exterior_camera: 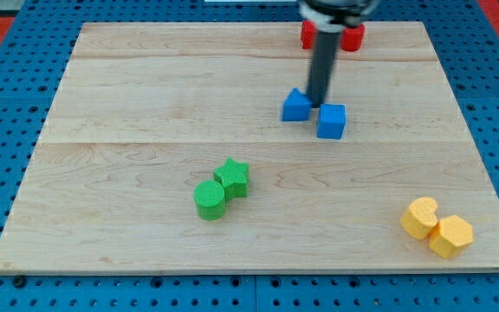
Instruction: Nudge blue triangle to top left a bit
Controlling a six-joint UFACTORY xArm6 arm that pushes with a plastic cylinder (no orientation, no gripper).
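Camera view, single frame. Wooden desk (145,87) on blue pegboard. Rod coming down from the view's top, tip (317,104) planted between two blue blocks, upper centre-right of the desk.

Blue triangle (296,105): just to the view's left of the tip, touching or nearly so; contact not resolvable. Blue cube (332,120): just to the view's lower right of the tip, close beside it, clear of the triangle by a narrow gap.

No gripper on this rig, only a bare rod, so nothing to spread, press together or pinch.

Key relation: triangle lies left of the tip, roughly level with it. Wanted travel is up-left. From the present spot a straight push would drive the block mostly leftward. Judgement: better contact point is the triangle's lower-right side, so tip should drop slightly toward the view's bottom before pushing diagonally. Room there is tight because of the cube; risk of brushing the cube while repositioning. Triangle's long axis not clear from this angle.

Others, well apart from the action:
- red blocks (351,36) at the view's top edge, partly hidden behind the rod, shape uncertain
- green star (233,177) touching green cylinder (209,198), lower centre
- two yellow blocks (437,227) touching, lower right corner

Path up-left of the triangle shows open wood. Only a small nudge called for; short stroke advised.
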